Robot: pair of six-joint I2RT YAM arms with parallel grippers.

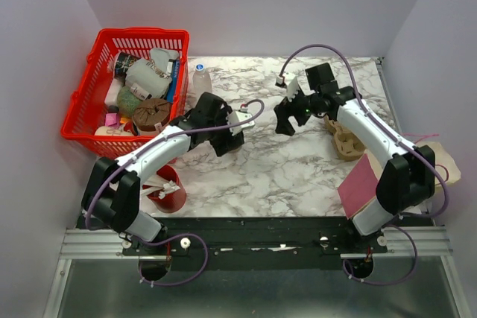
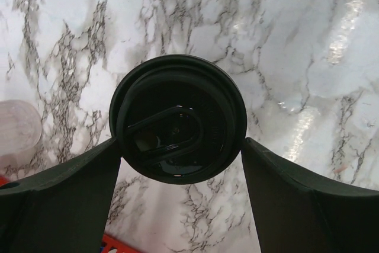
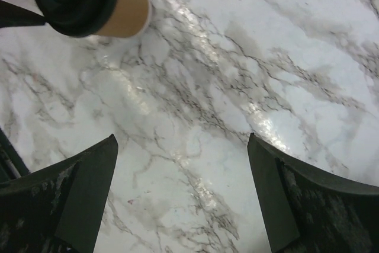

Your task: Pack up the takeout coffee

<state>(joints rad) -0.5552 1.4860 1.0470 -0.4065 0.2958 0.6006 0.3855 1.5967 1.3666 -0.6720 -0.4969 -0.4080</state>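
Your left fingers (image 2: 71,199) pinch the coffee (image 3: 129,9) by its lid (image 2: 177,117) as it stands on the worktop (image 2: 308,51). Lift like that and the lid may pop off or the coffee tip. Your right fingers (image 3: 71,199), spread wide, hover near beyond: a collision risk.

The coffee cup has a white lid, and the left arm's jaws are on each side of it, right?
Not quite. The lid is black, not white; the left wrist view shows it. The left gripper does have its jaws on each side of it.
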